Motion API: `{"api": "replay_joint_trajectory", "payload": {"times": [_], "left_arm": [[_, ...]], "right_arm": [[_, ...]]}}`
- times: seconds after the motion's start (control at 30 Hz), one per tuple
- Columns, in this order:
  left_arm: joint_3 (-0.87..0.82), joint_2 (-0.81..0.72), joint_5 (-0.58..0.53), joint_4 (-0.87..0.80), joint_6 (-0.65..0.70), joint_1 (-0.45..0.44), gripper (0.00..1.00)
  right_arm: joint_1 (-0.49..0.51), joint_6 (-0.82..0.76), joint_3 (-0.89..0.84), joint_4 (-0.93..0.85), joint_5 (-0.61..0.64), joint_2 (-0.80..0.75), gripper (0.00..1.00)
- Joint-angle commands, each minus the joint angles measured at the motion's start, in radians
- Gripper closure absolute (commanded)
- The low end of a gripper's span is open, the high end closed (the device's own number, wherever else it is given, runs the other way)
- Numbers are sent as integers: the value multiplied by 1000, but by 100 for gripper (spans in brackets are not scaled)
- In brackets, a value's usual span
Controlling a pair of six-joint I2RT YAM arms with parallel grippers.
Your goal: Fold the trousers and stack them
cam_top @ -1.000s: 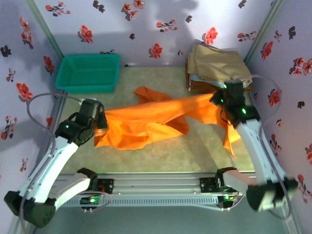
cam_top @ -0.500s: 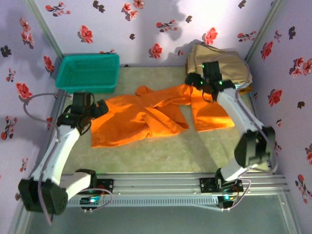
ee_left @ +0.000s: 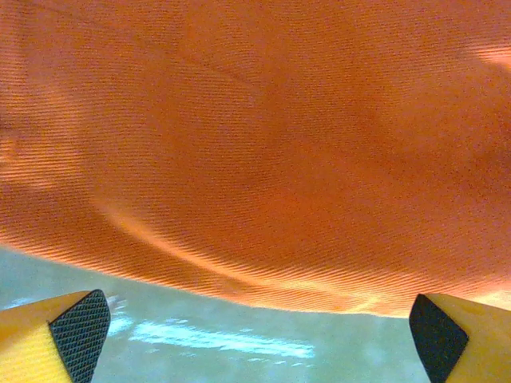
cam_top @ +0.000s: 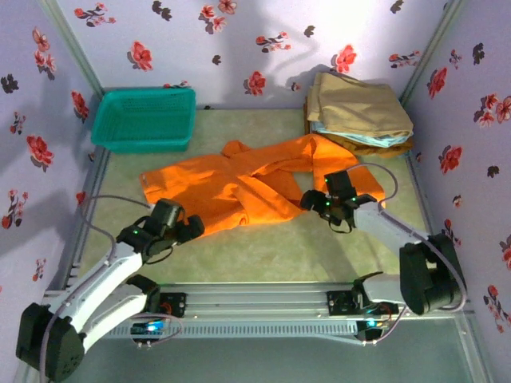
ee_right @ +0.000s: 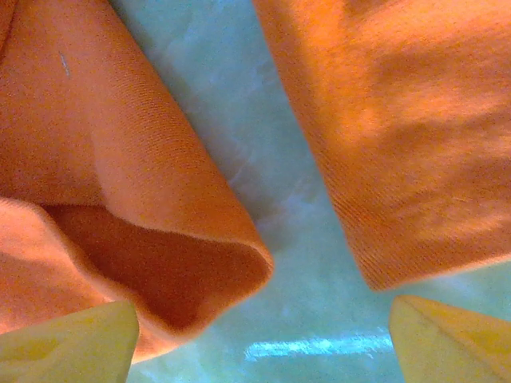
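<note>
Top external | trousers (cam_top: pixel 239 187) lengthwise left-right | left tool (ee_left: pixel 257 323), right tool (ee_right: pixel 263 319) spread, empty

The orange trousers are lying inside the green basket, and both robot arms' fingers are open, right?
Not quite. The top view shows the trousers spread on the table, outside the basket. The left fingers and right fingers are open, as you said.

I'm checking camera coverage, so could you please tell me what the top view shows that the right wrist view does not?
Top view: the teal basket, the folded garments at the far right, and the trousers' whole outline. Right wrist view: close up, a rolled fold with its inside open, a gap of bare table beside it, and the right pincer plainly open over that gap. Both: orange trousers on the table.
</note>
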Motion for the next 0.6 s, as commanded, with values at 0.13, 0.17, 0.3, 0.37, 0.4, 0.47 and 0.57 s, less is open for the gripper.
{"api": "replay_joint_trajectory", "payload": {"times": [0.13, 0.17, 0.3, 0.37, 0.4, 0.47, 0.57], "left_arm": [[-28, 176, -59, 210, -38, -60, 7], [-22, 209, -81, 215, -27, -62, 10], [-40, 281, -149, 297, -3, -63, 48], [-43, 294, -179, 316, 10, -62, 66], [-38, 296, -194, 317, 24, -62, 78], [-21, 286, -212, 289, 42, -60, 100], [13, 229, -215, 219, 71, -60, 100]], "right_arm": [[2, 64, 13, 210, -87, 157, 42], [0, 67, 21, 213, -93, 172, 52], [1, 67, 29, 211, -85, 164, 82], [1, 55, 33, 187, -73, 141, 93], [1, 46, 36, 170, -68, 126, 98], [1, 32, 39, 143, -55, 91, 100], [1, 11, 46, 91, -27, 20, 100]]}}
